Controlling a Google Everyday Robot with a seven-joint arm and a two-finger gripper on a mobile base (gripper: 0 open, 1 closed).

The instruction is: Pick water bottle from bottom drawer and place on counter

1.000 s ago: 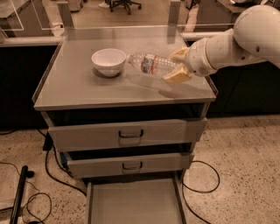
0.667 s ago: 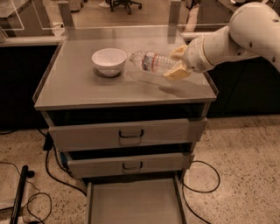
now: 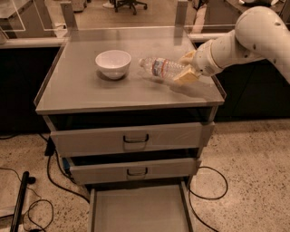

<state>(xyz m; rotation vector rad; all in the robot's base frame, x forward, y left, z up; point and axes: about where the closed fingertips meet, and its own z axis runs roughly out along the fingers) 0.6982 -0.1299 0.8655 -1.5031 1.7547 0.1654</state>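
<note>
The water bottle (image 3: 159,69) is clear with a reddish-white label and lies sideways low over the counter (image 3: 81,90), cap pointing left toward the bowl. My gripper (image 3: 185,68) is at the counter's right side, its tan fingers (image 3: 185,76) shut on the bottle's base end. The white arm reaches in from the upper right. The bottom drawer (image 3: 138,209) is pulled out at the foot of the cabinet, its flat grey floor bare.
A white bowl (image 3: 113,63) stands on the counter left of the bottle. Two upper drawers with dark handles (image 3: 135,138) stick out slightly. Black cables (image 3: 54,176) lie on the speckled floor left and right. A glass partition (image 3: 122,13) rises behind the counter.
The gripper with the bottle has shifted slightly down and back toward the counter's rear right. The bowl and drawers have not moved.
</note>
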